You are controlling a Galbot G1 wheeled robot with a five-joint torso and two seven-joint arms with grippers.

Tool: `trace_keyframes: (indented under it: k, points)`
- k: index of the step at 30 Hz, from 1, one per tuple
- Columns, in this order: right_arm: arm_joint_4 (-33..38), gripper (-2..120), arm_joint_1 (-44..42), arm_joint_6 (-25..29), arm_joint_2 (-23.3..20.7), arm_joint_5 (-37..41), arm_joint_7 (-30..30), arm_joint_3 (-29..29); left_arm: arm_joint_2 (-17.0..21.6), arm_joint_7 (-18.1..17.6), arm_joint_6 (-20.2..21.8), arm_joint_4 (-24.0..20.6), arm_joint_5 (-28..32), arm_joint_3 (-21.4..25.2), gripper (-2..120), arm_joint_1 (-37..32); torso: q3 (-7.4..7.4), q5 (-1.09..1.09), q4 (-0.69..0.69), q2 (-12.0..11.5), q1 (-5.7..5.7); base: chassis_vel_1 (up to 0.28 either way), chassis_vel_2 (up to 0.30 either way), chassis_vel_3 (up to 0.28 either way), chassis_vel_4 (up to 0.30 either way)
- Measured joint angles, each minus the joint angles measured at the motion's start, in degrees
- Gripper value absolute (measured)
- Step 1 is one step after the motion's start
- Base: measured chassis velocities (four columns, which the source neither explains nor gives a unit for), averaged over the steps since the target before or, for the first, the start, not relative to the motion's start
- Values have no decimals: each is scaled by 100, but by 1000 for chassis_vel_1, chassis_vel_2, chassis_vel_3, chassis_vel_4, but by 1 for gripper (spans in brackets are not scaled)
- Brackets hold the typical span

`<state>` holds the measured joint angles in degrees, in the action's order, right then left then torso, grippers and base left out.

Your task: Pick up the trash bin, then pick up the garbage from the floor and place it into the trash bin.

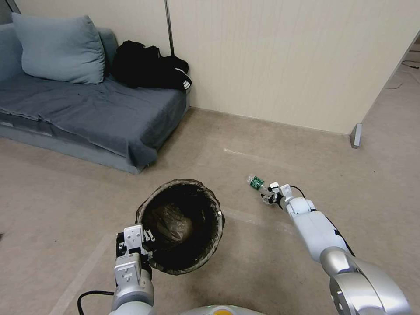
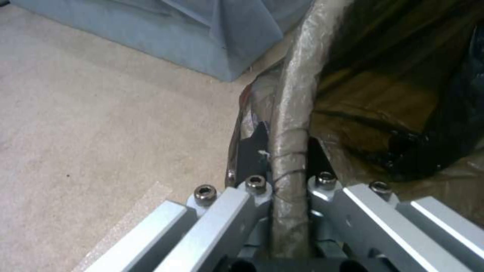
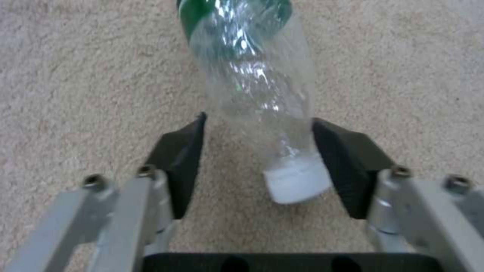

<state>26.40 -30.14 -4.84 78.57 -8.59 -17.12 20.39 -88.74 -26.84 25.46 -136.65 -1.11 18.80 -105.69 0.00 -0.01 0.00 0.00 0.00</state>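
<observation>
Right wrist view: the bottle (image 3: 255, 87) lies on the floor between the spread pads (image 3: 181, 162) of your right gripper (image 3: 257, 158), white cap end toward the wrist, green-labelled end pointing away.
Long axis: it runs nearly along the gripper's reach, a little skewed, so the jaws sit across its narrow neck.
Contact: one pad looks to be just touching the bottle near the cap; the other stands clear of it, so nothing is clamped yet.
Nearer arm: the right one, in the head view stretched out to the bottle (image 1: 256, 182) with its gripper (image 1: 267, 194) at the cap end.
Left gripper: your left gripper (image 1: 146, 247) is closed on the rim of the trash bin (image 1: 180, 225), dark bag liner folded over that rim.
Bin from bottle: to the robot's left and nearer the base.
Surface: short beige carpet floor (image 1: 271, 144).
Room: a blue sofa (image 1: 87, 109) at far left and a pale wall panel (image 1: 284, 61) behind.
</observation>
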Motion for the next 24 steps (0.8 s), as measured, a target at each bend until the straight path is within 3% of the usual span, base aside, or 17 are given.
trace_keyframes:
  k: [7, 10, 24]
  points:
    - [-26, 25, -41, 59, 17, -43, 16, 2, -2, -3, -2, 6, 6, -6, 0, 3, 0, -2, -1, 0, 0, 0, 0, 0, 0]
    - [-13, 20, -70, 80, 16, -52, 17, 3, -3, -3, -2, 23, 11, -24, 0, 9, -1, -2, -1, 1, 0, 0, 0, 0, 0]
    - [31, 20, -168, 171, 18, -80, 12, 14, -2, -4, -4, 66, 42, -58, 0, 37, -1, -1, -1, 1, 0, 0, 0, 0, 0]
